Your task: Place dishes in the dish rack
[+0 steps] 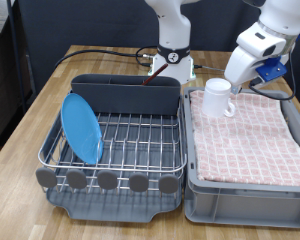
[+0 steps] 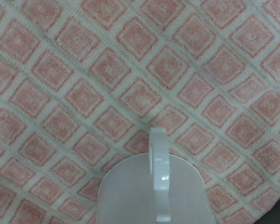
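Observation:
The white handled mug (image 1: 218, 97) is at the tip of my gripper (image 1: 231, 88), which is open, and stands on the far corner of the pink checkered cloth (image 1: 248, 135) nearest the rack. In the wrist view the mug (image 2: 149, 191) fills the lower edge with its handle (image 2: 159, 168) facing the camera; my fingers do not show there. The dark-grey dish rack (image 1: 115, 180) lies on the exterior view's left. The round bright-blue plate (image 1: 81, 127) stands on edge in its wire grid. The wooden spoon sticks up from the rack's cutlery compartment.
The grey crate (image 1: 245, 200) holding the checkered cloth (image 2: 103, 84) sits right beside the rack. The rack's tall cutlery compartment (image 1: 125, 95) runs along its far side. The robot base (image 1: 173, 60) and black cables stand behind it. Both sit on a wooden table (image 1: 20, 200).

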Available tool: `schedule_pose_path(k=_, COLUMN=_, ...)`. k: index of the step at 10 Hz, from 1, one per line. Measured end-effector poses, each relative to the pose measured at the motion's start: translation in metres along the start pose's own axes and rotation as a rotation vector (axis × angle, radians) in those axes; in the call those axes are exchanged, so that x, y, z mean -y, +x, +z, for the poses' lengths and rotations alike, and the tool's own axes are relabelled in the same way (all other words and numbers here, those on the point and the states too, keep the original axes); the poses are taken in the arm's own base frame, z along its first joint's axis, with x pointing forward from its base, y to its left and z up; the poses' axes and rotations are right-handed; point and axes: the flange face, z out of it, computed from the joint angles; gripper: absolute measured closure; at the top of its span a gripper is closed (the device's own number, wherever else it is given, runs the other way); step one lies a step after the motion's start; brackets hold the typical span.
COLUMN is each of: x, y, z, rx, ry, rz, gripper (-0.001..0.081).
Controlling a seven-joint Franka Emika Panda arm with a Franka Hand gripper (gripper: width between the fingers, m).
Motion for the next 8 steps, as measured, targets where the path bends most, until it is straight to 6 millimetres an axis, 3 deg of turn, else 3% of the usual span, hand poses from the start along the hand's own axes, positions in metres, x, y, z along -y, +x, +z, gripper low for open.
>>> schedule_pose_path(k=8, x=-0.005, y=-0.004, z=0.036, rx=-0.014, ry=0.023, rz=-0.057, gripper=0.0004)
